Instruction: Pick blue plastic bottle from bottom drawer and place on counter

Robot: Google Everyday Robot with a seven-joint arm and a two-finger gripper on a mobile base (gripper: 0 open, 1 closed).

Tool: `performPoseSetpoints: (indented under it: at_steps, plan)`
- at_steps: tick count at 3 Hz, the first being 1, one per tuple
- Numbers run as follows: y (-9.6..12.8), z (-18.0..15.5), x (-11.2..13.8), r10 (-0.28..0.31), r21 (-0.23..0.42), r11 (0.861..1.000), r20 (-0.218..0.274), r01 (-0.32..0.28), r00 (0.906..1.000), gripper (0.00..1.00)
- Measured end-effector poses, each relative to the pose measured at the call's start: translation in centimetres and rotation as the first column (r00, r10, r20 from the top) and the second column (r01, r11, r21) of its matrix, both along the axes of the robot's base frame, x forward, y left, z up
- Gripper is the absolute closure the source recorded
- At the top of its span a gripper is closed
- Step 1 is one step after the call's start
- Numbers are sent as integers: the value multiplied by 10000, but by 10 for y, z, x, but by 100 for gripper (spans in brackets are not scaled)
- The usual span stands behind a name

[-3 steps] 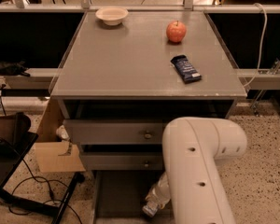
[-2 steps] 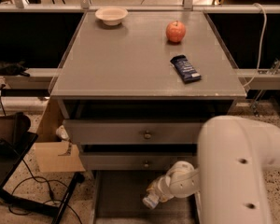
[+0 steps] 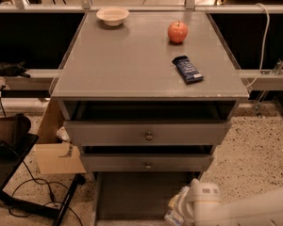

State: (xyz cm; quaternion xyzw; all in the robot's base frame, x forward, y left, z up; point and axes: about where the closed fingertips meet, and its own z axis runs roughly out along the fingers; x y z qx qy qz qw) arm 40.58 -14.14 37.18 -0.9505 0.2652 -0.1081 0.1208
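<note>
- Since the earlier frame, your arm (image 3: 254,212) has swung up and right, uncovering the knobbed drawers (image 3: 146,134).
- Your claw (image 3: 183,205) now sits at the right edge of the bottom drawer (image 3: 132,197); it is shut.
- The blue plastic bottle (image 3: 175,215) is right at the claw, further right than before.
- The bowl (image 3: 112,16), apple (image 3: 178,32) and snack bar (image 3: 187,69) on the counter (image 3: 122,65) are unmoved.

The arm (image 3: 254,210) is rising to the right, uncovering the knobbed drawers (image 3: 148,134), with the gripper (image 3: 179,212) now sitting at the bottom drawer (image 3: 132,197), on its right edge.
</note>
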Motion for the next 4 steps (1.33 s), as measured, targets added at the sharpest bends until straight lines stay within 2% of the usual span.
performPoseSetpoints:
  at_steps: [1, 2, 3, 4]
  plan:
    - [-38, 58, -52, -914, -920, 9907, 919, 998, 9916, 100]
    - [-23, 98, -114, -1228, -837, 9879, 943, 1308, 9879, 100]
    - [27, 140, -119, -337, -533, 9978, 1093, 397, 9934, 100]
    - [76, 185, -71, 807, -693, 9952, 1791, -693, 9805, 100]
